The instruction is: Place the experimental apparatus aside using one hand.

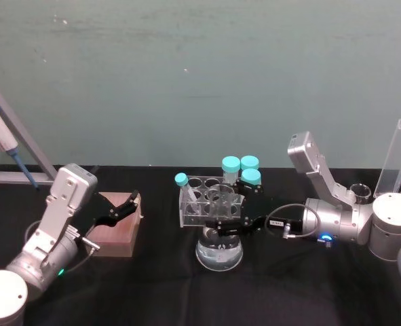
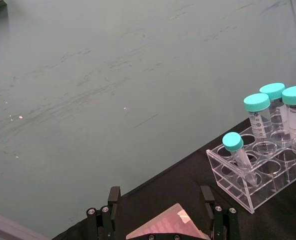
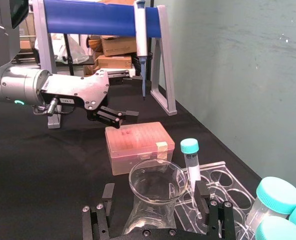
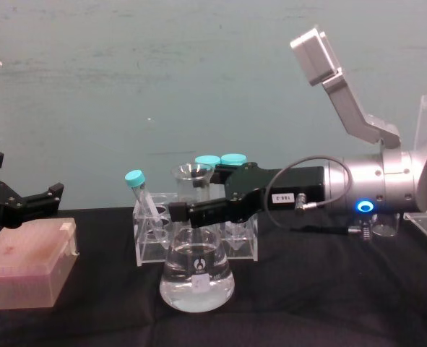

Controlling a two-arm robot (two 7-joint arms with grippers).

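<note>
Conical flask (image 4: 196,271) mid-worktop (image 1: 153,285), roughly a third full of clear liquid, just in front of a clear tube rack (image 1: 210,204) with teal-capped tubes (image 1: 241,168). Right pincer (image 4: 180,211) reaching in from the right, straddling the flask's neck; not actually clamped, just around it. Left pincer (image 1: 129,202) spread open, hovering over a pinkish tip box (image 4: 25,264) off to the left.

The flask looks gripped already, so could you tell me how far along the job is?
Done: the right gripper has reached the flask, its fingers on either side of the neck. In hand: the flask stands on the table, in front of the tube rack, not lifted. Left: carrying it aside. The left gripper hovers open over the pink box.
</note>
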